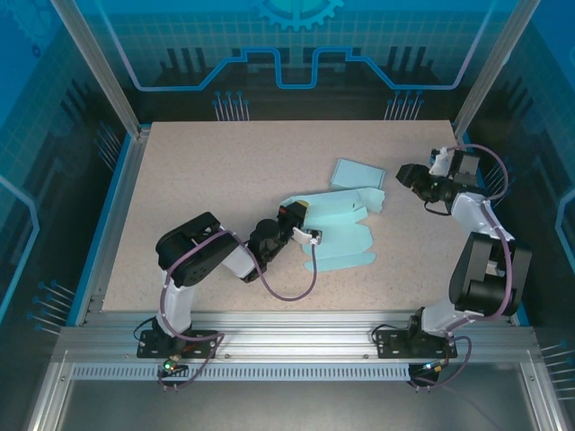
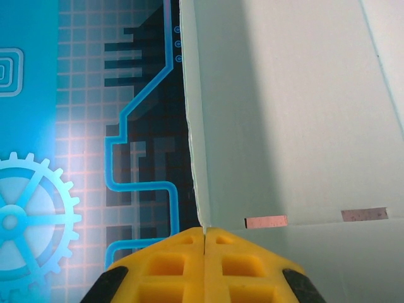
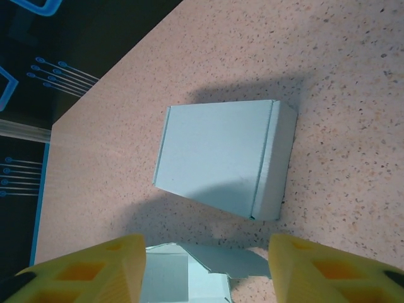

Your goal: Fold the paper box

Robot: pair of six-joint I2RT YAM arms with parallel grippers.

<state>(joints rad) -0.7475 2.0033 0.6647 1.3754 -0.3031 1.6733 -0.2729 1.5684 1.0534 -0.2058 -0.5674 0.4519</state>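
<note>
The paper box (image 1: 340, 232) is a pale blue-green cardboard blank, lying partly unfolded at the table's middle. My left gripper (image 1: 300, 212) is at its left end, one flap raised there. In the left wrist view the yellow fingers (image 2: 170, 265) are pressed together on the thin edge of that cardboard, and the panel (image 2: 297, 126) rises above them with two small slots. My right gripper (image 1: 402, 173) hovers to the right of the blank, apart from it. Its yellow fingers (image 3: 107, 268) stand wide apart with nothing between them, above a corner of the blank (image 3: 183, 274).
A second, closed pale blue box (image 1: 358, 173) lies flat just behind the blank, also seen as a box (image 3: 221, 158) ahead of my right gripper. The speckled table (image 1: 207, 171) is bare to the left and back. Aluminium frame posts stand at the corners.
</note>
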